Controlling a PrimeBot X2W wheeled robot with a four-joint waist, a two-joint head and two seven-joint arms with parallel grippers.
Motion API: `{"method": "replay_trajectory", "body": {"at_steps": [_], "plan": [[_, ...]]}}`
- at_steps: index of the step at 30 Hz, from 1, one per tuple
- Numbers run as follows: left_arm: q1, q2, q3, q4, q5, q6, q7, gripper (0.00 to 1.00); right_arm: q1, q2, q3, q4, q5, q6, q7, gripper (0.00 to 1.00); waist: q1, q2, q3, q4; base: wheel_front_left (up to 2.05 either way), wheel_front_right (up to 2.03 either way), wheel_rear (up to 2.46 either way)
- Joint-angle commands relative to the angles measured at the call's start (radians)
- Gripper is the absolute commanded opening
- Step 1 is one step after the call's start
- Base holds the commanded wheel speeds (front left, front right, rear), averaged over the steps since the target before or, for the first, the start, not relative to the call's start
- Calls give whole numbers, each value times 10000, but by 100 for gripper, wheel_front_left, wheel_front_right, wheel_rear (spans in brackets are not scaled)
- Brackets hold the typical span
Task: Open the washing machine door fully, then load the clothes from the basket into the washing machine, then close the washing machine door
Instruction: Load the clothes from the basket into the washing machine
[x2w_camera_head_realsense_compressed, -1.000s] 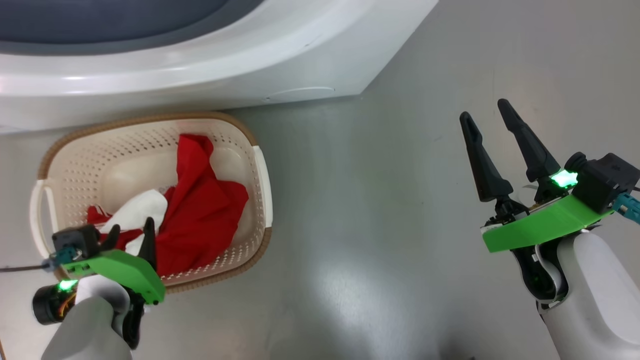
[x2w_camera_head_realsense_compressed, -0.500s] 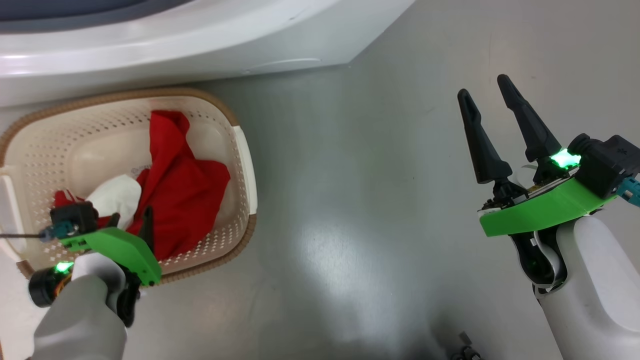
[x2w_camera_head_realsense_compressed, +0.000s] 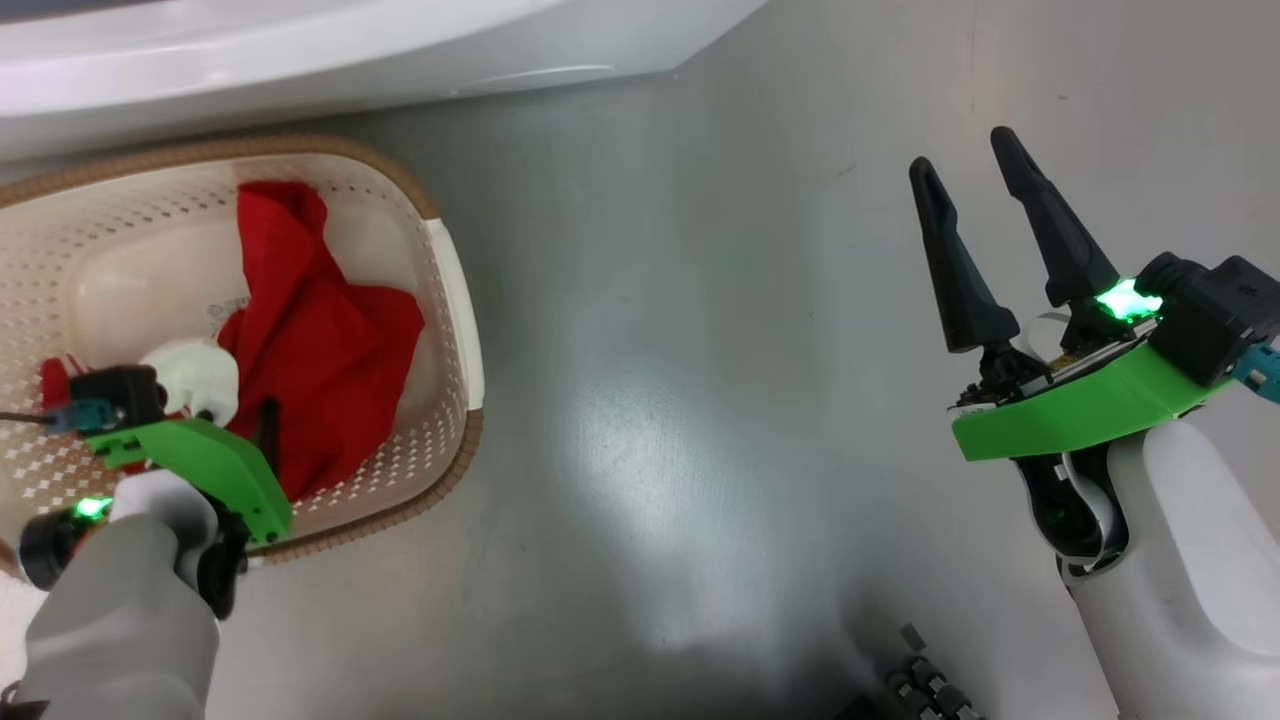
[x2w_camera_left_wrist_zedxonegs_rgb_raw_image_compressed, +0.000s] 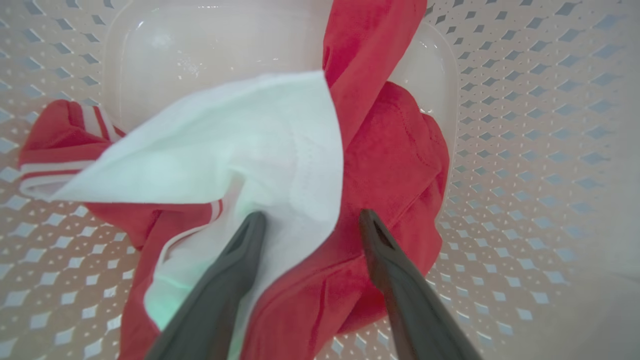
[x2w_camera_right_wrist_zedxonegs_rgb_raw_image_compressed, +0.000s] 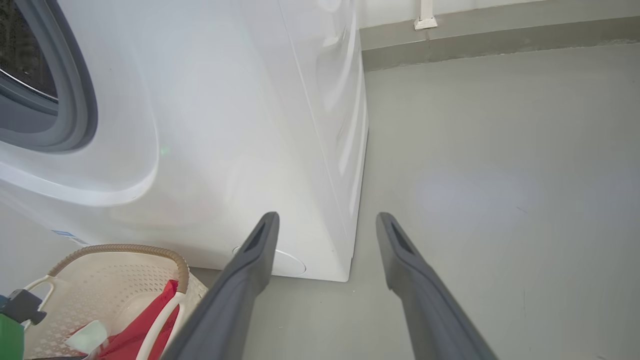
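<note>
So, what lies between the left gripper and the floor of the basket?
The clothes: in the left wrist view, the open left gripper points at their white and red folds, which cover the basket floor there.

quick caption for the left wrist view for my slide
The left gripper, open, poised over the red and white clothes in the perforated basket.

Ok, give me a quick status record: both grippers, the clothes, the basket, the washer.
left gripper: open, fingers down in the basket on either side of a white and red fold, not closed on it
right gripper: open, holding nothing, above the bare floor
clothes: all in the basket, crumpled
basket: on the floor, just in front of the washer
washer: grey seal of the opening is exposed; door state cannot be told
</note>
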Motion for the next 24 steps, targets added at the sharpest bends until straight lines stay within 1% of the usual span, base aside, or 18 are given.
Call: {"method": "replay_trajectory", "body": {"at_steps": [1, 8, 9, 10, 11, 12, 13, 14, 24], "plan": [[89, 415, 128, 12, -61, -28, -1, 100, 214, 15, 174, -231, -96, 16, -48, 100, 0, -1, 78, -61, 0, 0, 0], [-160, 457, -118, 148, -176, -28, 177, 100, 167, 70, 203, -258, -110, 16, -48, 100, 0, -1, 266, -130, 0, 0, 0], [-181, 444, -147, 165, -207, -28, 248, 88, 161, 74, 198, -260, -115, 16, -48, 100, 0, -1, 278, -128, 0, 0, 0], [-199, 443, -172, 182, -234, -28, 299, 74, 158, 79, 194, -257, -120, 16, -48, 100, 0, -1, 284, -126, 0, 0, 0], [-213, 447, -201, 199, -249, -28, 330, 56, 153, 86, 192, -246, -124, 16, -48, 100, 0, -1, 284, -122, 0, 0, 0], [-222, 450, -228, 213, -265, -28, 350, 47, 145, 94, 194, -233, -128, 16, -48, 100, 0, -1, 280, -119, 0, 0, 0], [-228, 449, -269, 236, -311, -28, 369, 34, 125, 111, 204, -206, -133, 16, -48, 100, 0, -1, 261, -114, 0, 0, 0], [-229, 448, -296, 244, -330, -28, 363, 0, 114, 120, 208, -196, -136, 16, -48, 100, 0, -1, 246, -108, 0, 0, 0], [-18, 311, -496, 59, -849, -28, 204, 0, 58, 131, 240, -112, -117, 16, -48, 100, 0, -1, -36, 57, 0, 0, 0]]}}
